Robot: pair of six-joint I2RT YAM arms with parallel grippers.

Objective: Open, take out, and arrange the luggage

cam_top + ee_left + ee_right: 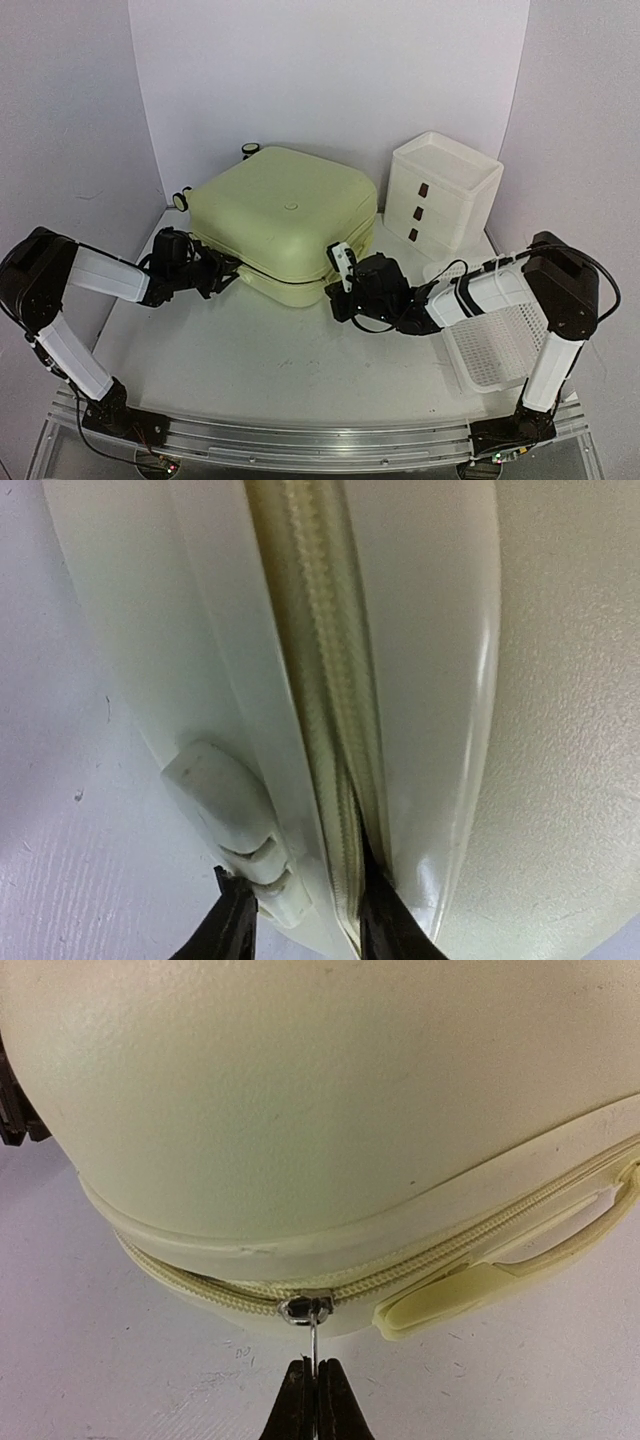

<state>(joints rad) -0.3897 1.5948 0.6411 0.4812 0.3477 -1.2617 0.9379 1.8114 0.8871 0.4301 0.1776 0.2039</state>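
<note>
Left gripper point(295, 880) straddles the rim of the luggage point(285, 215), part-open; whether it grips we cannot tell. It lies partly unzipped on the table point(250, 350). Our right gripper point(318, 1370) pinches the zip pull point(316, 1335). We judge unzipping is starting, and it needs a steady drag along the seam.

White table point(250, 340) with luggage point(285, 215), 3-drawer box point(445, 190), mesh basket point(500, 345)
</note>
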